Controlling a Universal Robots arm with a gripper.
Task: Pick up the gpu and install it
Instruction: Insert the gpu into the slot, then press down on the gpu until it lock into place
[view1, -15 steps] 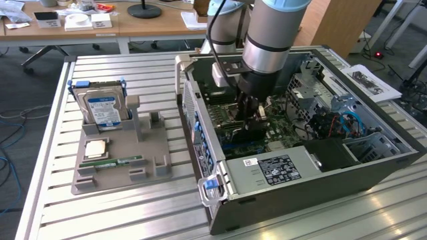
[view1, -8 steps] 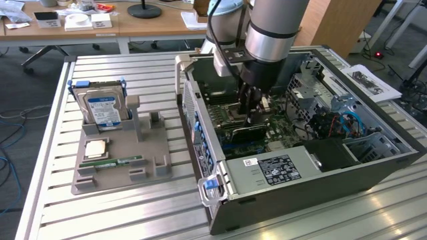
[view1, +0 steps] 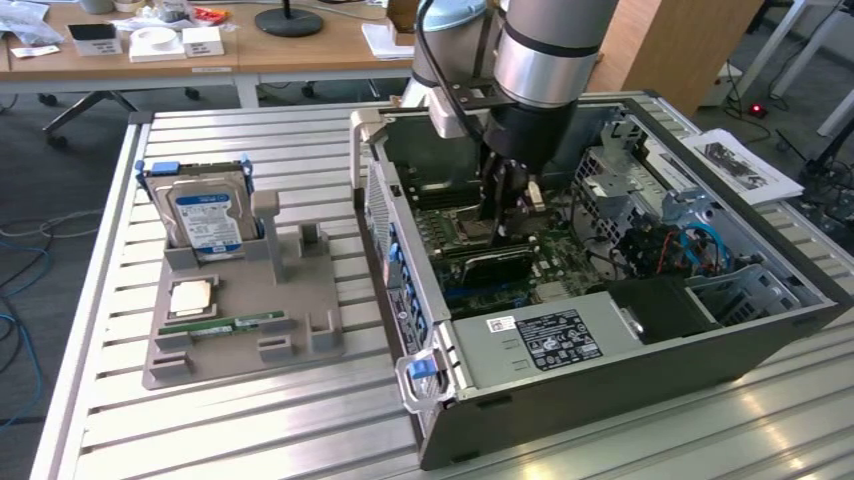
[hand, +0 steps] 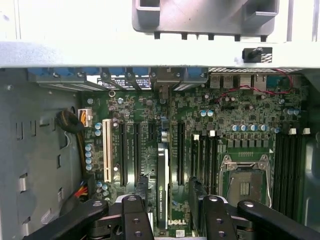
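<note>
Black gpu (hand: 163, 192) stands on edge between the pincer (hand: 167, 210) fingers, down over a slot on the motherboard (hand: 235, 115) inside the computer case (view1: 641, 350). Pickup looks done; full seating can't be confirmed. Pincer is open around the card edge. Slot contact is hidden under the card.

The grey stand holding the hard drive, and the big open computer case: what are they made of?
The grey stand looks like matte moulded or printed plastic: uniform dull grey, blocky shapes. The open computer case seems painted sheet metal: thin dark folded walls, with bare silvery perforated panels inside.
</note>
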